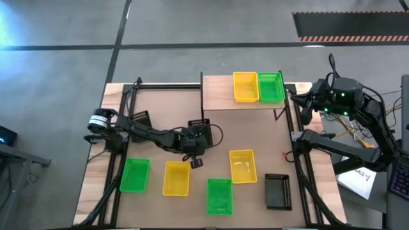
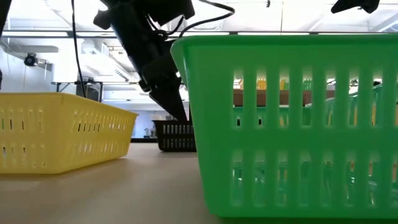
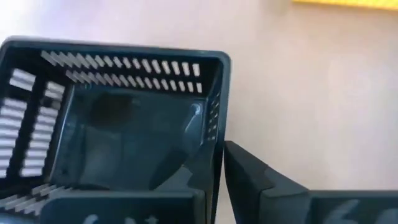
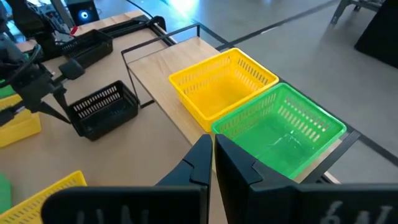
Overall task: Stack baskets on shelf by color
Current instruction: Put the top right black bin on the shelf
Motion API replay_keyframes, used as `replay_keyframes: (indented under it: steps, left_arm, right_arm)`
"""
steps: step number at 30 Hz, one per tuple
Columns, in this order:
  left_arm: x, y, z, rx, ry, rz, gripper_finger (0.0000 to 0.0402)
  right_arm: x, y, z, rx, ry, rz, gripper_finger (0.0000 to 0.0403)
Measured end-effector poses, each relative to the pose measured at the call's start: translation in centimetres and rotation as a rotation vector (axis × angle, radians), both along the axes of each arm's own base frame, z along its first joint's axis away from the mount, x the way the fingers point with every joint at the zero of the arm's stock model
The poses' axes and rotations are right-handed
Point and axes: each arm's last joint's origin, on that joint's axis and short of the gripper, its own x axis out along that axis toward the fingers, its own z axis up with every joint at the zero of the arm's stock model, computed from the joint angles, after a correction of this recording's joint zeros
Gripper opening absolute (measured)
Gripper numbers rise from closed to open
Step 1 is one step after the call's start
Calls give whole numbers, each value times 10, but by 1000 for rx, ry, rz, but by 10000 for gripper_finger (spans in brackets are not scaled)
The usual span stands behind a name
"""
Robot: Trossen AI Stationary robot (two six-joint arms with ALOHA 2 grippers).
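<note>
The left gripper [image 1: 195,144] reaches low across mid-table, its fingers [image 3: 261,183] pinched over the near wall of a black basket [image 1: 200,131], which sits upright on the table just in front of the shelf's left end. On the shelf's right half a yellow basket [image 1: 245,87] and a green basket [image 1: 271,87] stand side by side. The right gripper [image 4: 212,163] hangs raised beside the shelf's right end, jaws closed on nothing. I can read no lettering anywhere.

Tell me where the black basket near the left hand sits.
In the high view the black basket sits mid-table, just in front of the shelf, with the left hand closed on its wall.
</note>
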Motion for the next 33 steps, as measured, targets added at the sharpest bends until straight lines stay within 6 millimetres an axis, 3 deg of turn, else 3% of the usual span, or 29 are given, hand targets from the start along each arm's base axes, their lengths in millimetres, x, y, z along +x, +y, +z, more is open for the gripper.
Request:
replay_keyframes:
  steps: [11, 16, 21, 27, 30, 33]
  left_arm:
    - [-5, 1, -9, 10, 10, 6, 87]
    - [-3, 1, -20, 9, 5, 9, 95]
    - [1, 0, -21, -22, -31, 45, 81]
    - [1, -1, -21, -52, -24, 35, 23]
    - [3, -4, -10, -138, -27, 24, 6]
    - [4, -8, 13, -231, -38, -10, 4]
  right_arm:
    - [0, 0, 0, 4, -7, -6, 11]
    - [0, 0, 0, 9, -10, -9, 11]
    - [0, 0, 0, 9, -10, -9, 11]
    - [0, 0, 0, 8, -10, -9, 11]
    - [0, 0, 0, 8, -10, -9, 11]
    - [0, 0, 0, 7, -9, -8, 11]
